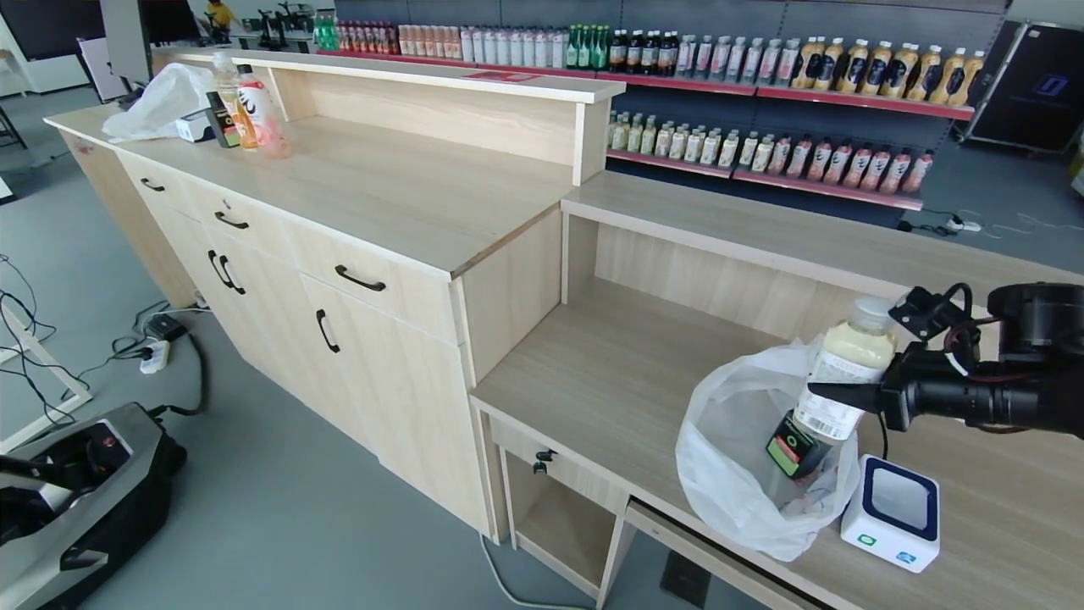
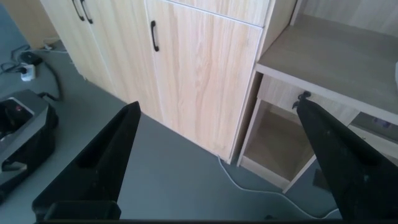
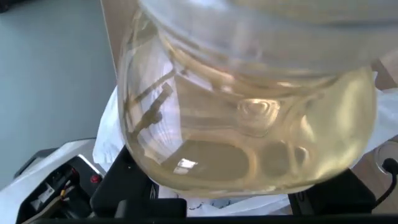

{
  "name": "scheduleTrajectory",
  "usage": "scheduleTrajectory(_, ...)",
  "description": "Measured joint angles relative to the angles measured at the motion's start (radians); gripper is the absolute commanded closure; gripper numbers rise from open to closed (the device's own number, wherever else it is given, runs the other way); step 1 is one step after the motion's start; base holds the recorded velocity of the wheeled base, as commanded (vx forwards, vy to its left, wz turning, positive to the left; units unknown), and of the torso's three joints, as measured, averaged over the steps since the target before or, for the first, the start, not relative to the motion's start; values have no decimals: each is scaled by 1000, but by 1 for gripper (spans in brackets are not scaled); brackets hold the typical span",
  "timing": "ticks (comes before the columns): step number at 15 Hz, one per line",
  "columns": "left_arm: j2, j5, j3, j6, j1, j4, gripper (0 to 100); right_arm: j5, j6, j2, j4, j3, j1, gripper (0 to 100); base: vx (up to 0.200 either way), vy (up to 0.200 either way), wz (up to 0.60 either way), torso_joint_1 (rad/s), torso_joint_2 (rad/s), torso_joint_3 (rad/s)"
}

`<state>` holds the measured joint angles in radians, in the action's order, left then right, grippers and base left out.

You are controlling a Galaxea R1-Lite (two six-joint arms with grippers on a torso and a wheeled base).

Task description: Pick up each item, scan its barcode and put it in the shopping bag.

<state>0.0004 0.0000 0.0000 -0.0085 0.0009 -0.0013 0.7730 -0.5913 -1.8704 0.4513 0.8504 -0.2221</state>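
1. Head view, lower right of the frame: the right gripper (image 1: 843,391) is clamped on a tilted bottle (image 1: 851,352) of pale yellow drink, above the mouth of the shopping bag (image 1: 728,449)
2. The bag stands open on the low counter (image 1: 610,373); a dark, green-marked item (image 1: 792,449) shows in its mouth, just under the bottle
3. A white and blue scanner (image 1: 893,512) sits just beside the bag, toward the right edge
4. Left wrist view: the left gripper (image 2: 217,106) has its fingers spread wide with nothing between them, above grey floor by the cabinet doors (image 2: 205,68)
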Motion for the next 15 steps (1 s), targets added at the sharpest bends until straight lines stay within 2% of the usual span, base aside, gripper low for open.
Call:
scheduleTrajectory(4,0,0,0,0,0,0,0,53,-5,-110,144,-30,60,100,0,0,0,0,0,0)
scheduleTrajectory(9,0,0,0,1,0,0,0,61,-10,-254,311,-29,107,100,0,0,0,0,0,0)
scheduleTrajectory(15,0,0,0,0,0,0,0,63,-80,-384,372,-39,116,100,0,0,0,0,0,0)
